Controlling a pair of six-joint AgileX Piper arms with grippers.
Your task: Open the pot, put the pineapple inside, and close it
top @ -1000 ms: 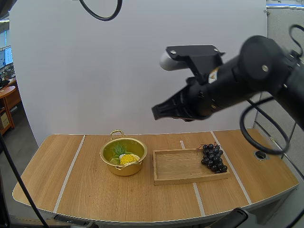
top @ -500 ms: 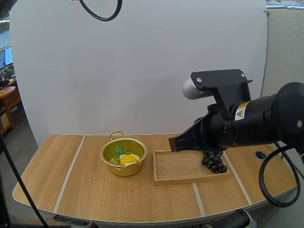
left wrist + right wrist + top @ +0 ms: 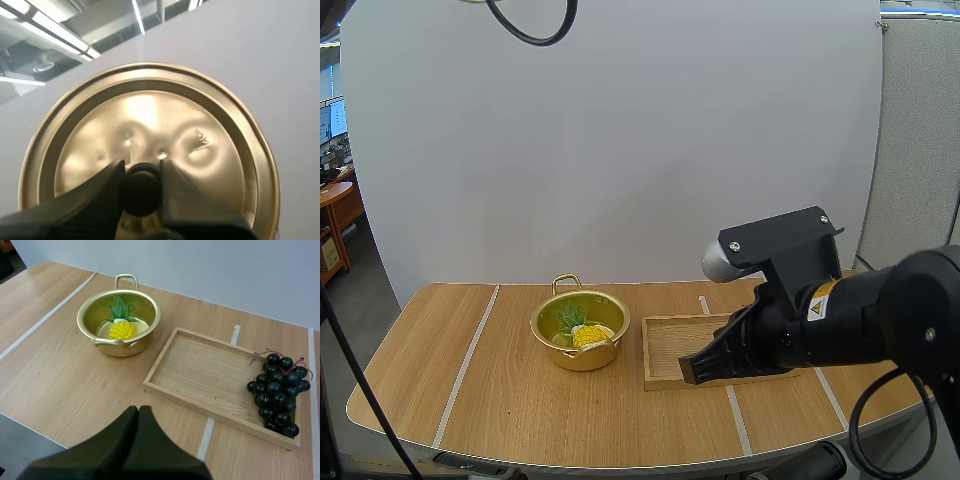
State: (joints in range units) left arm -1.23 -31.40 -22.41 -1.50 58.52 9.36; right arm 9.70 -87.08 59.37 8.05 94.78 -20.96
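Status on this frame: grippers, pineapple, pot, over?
Left gripper shut on lid, held off pot. Right gripper shut, empty, near tray. Pineapple in open pot. Grapes in tray, away from pot.

Pot: shiny brass gold, with a matching gold lid bearing a black knob. Pineapple: yellow body, green leaves. Wooden tray: pale, fine-grained. Grapes: glossy black. Table: tan wood crossed by whitish stripes. Left gripper and right gripper: black.
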